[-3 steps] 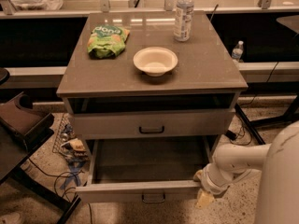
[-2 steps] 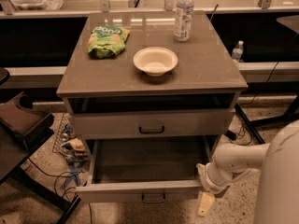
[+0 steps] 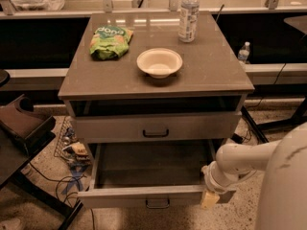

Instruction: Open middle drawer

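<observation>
- middle drawer [image 3: 144, 195] stands pulled out; one end of its front is right at the gripper [image 3: 209, 199], contact unclear.
- Gripper spread or closed: spread; whether it's closing, can't tell.
- Probably rigid and light on its slides; best hold is the black bar handle [image 3: 157, 203], along the front from the gripper.

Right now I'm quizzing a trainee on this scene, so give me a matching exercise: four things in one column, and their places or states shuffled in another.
Things:
1. green bag
2. water bottle
3. middle drawer
4. gripper

Places or states:
A. pulled out
B. at the right end of the pulled-out drawer's front
C. back right of the cabinet top
D. left side of the cabinet top

Pairs: 1-D, 2-C, 3-A, 4-B
</observation>
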`<action>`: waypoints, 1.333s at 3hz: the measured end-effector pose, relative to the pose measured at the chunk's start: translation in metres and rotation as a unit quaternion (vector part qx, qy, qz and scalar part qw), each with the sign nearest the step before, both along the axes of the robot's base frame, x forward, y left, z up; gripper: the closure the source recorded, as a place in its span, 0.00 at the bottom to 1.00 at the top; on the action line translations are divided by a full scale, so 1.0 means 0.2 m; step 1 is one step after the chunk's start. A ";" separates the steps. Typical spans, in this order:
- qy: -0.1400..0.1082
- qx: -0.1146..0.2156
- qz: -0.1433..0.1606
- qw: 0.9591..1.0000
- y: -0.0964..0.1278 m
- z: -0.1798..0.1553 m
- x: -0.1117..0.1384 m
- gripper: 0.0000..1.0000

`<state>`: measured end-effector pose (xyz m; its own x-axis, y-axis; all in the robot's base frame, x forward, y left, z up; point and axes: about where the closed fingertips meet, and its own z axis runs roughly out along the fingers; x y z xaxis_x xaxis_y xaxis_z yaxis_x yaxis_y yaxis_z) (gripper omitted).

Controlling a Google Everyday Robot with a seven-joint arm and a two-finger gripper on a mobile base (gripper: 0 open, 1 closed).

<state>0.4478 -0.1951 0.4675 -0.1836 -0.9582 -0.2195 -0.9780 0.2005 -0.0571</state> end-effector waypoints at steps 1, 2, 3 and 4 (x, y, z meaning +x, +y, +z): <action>-0.030 -0.044 -0.011 0.999 -0.01 0.20 0.03 0.47; -0.052 -0.077 -0.015 0.996 -0.01 0.37 0.08 0.70; -0.081 -0.074 -0.020 0.994 0.04 0.46 0.22 0.93; -0.085 -0.038 -0.034 0.995 0.06 0.36 0.38 1.00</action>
